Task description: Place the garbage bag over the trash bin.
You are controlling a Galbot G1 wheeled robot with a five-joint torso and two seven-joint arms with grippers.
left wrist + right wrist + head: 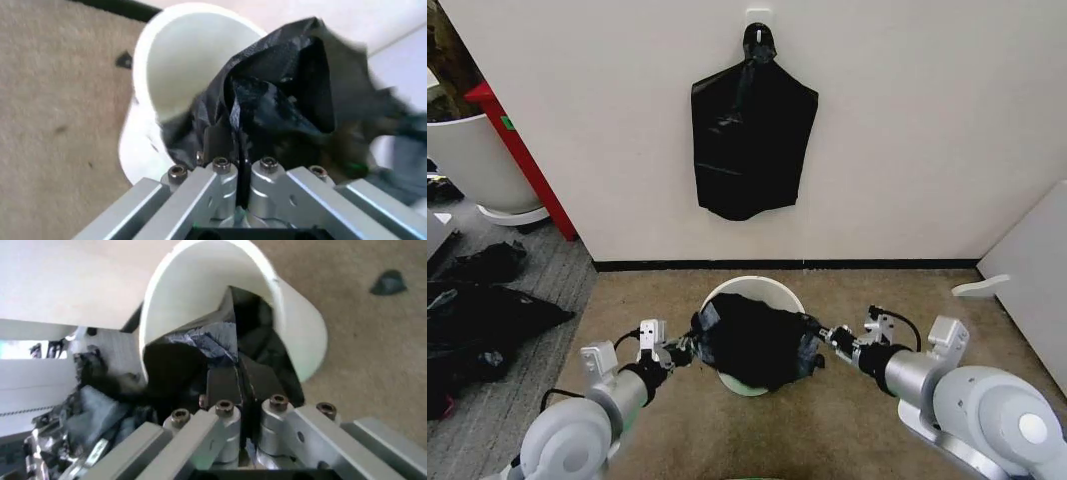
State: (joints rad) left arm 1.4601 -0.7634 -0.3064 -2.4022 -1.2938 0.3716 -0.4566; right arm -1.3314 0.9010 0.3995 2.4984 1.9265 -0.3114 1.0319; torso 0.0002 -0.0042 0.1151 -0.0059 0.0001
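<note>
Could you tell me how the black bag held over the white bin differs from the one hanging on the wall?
The garbage bag is spread wide, crumpled, pinched at each side by the left gripper and right gripper over the trash bin. The wall bag hangs flat from a hook, neck gathered. Both are glossy black plastic.

garbage bag: glossy wrinkled plastic (thin) | trash bin: smooth plastic | floor: matt carpet
</note>
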